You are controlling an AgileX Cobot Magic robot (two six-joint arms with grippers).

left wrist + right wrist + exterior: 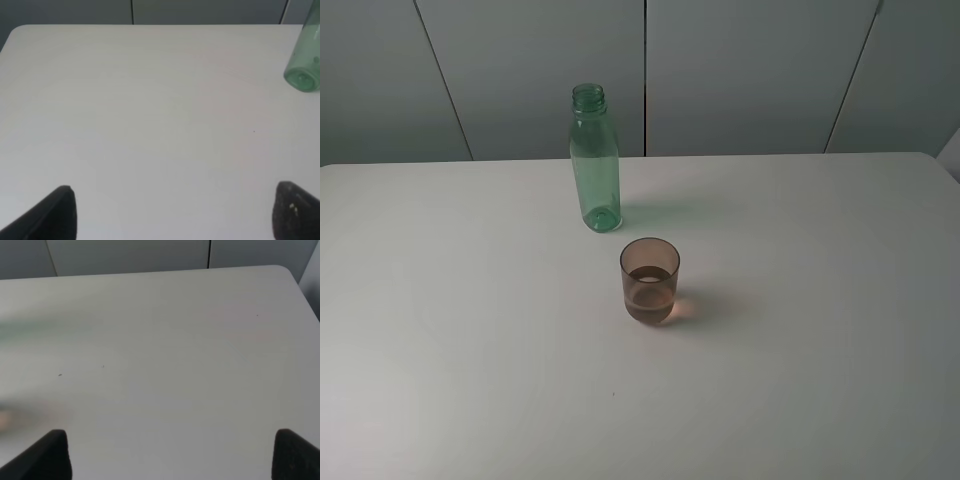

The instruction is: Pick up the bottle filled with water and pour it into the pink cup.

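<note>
Bottle, green, transparent and uncapped, stands upright on the white tabletop just above the centre of the high frame, and the pink cup sits near it, below and slightly right, apart from it, with some liquid in its lower part. Neither arm appears in that high view. Only the left wrist view shows the left gripper, jaws spread wide over bare tabletop, with the bottle's base at the right edge. The right wrist view shows the right gripper, likewise apart and holding nothing; a blurred greenish smear at its left edge may be the bottle.
</note>
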